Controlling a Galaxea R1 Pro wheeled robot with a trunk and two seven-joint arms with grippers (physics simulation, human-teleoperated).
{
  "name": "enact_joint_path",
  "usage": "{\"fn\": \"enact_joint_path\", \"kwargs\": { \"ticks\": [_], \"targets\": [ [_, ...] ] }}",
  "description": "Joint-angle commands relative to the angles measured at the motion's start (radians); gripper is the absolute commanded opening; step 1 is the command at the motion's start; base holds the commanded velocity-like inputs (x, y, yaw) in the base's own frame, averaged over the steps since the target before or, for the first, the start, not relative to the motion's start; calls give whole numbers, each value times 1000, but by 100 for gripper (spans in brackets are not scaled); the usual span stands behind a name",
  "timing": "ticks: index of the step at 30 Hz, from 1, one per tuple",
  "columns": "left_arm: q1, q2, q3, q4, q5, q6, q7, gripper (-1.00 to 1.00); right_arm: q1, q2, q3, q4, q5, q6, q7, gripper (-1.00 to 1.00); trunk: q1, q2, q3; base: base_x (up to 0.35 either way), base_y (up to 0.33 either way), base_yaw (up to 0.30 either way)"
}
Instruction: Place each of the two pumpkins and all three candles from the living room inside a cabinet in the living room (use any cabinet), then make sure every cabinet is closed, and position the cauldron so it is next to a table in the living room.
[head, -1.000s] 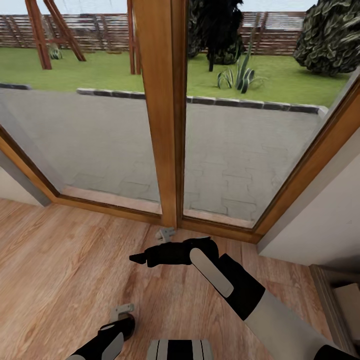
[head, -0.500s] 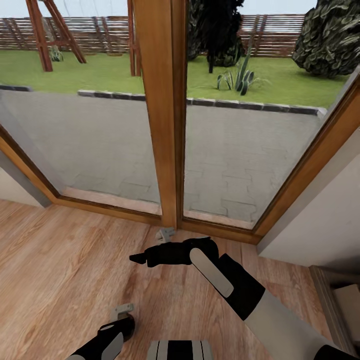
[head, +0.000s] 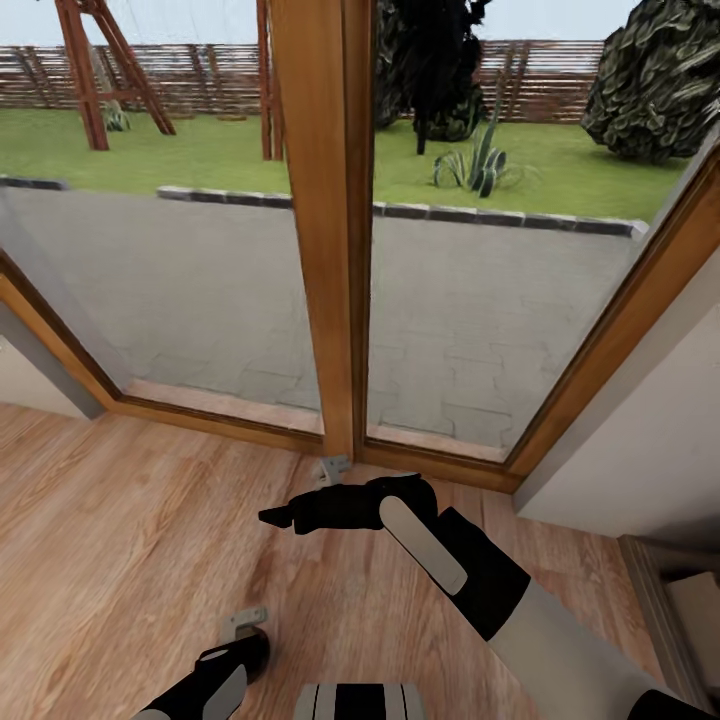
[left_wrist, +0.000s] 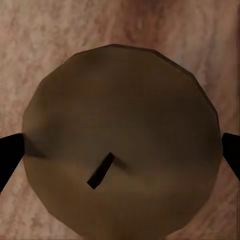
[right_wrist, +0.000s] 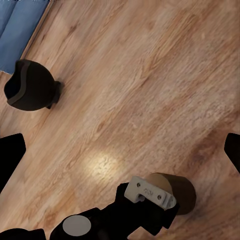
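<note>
Evidently the left tool has a candle between its fingertips: in the left wrist view the two black tips sit against opposite sides of the round top, so it looks closed on it, though actual contact is hard to confirm. Seen end-on, the candle is a stubby cylinder whose top is shaded a dull brown, with a short black wick lying slanted near the middle. The right wrist view shows the same candle held low over the wooden floor. The right tool is spread wide with nothing between its tips and only bare boards beneath.

Further out, the cauldron stands upright on the floor, a matte black pot with bulging sides and a wide mouth, just beside the edge of a blue rug and well apart from the left tool. Ahead of the robot is a glass door with a wooden post, where the floor ends.

As a judgement, the task is at an early or middle stage: one candle is in hand but not yet stowed, and the cauldron is not yet shown beside any counter. How many of the other pieces are stowed cannot be told
</note>
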Motion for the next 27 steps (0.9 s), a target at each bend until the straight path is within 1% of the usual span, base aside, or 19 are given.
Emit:
{"fn": "enact_joint_path", "kwargs": {
  "ticks": [1, 15, 18, 20, 21, 22, 23, 25, 27],
  "targets": [
    [0, 1, -8, -2, 6, 5, 7, -100, -1, 0, -1, 0, 6, 4, 6, 100, -1, 0, 3, 0, 0, 0],
    [0, 5, -6, -2, 13, 5, 7, -100, -1, 0, -2, 2, 9, 4, 4, 100, -7, 3, 57, 0, 0, 0],
    [0, 6, -6, -2, 15, 5, 8, -100, -1, 1, -3, 30, 7, 4, 4, 100, -8, 4, 69, 0, 0, 0],
    [0, 8, -5, -2, 15, 5, 8, -100, -1, 2, -7, 70, 7, 6, 4, 100, -9, 4, 77, 0, 0, 0],
    [0, 8, -5, -2, 15, 5, 8, -100, -1, 2, -17, 84, 7, 8, 4, 100, -10, 5, 81, 0, 0, 0],
    [0, 9, -4, -2, 16, 5, 8, -100, -1, 3, -36, 94, 7, 9, 2, 100, -10, 5, 84, 0, 0, 0],
    [0, 9, -3, -2, 16, 5, 8, -100, -1, 3, -66, 104, 6, 12, 0, 100, -10, 5, 88, 0, 0, 0],
    [0, 11, -2, -2, 17, 6, 8, -100, -1, 3, -100, 110, 6, 16, -6, 100, -11, 6, 96, 0, 0, 0],
    [0, 12, -1, -2, 17, 7, 8, -100, -1, 3, -110, 113, 5, 21, -8, 100, -12, 6, 104, 0, 0, 0]
  ]
}}
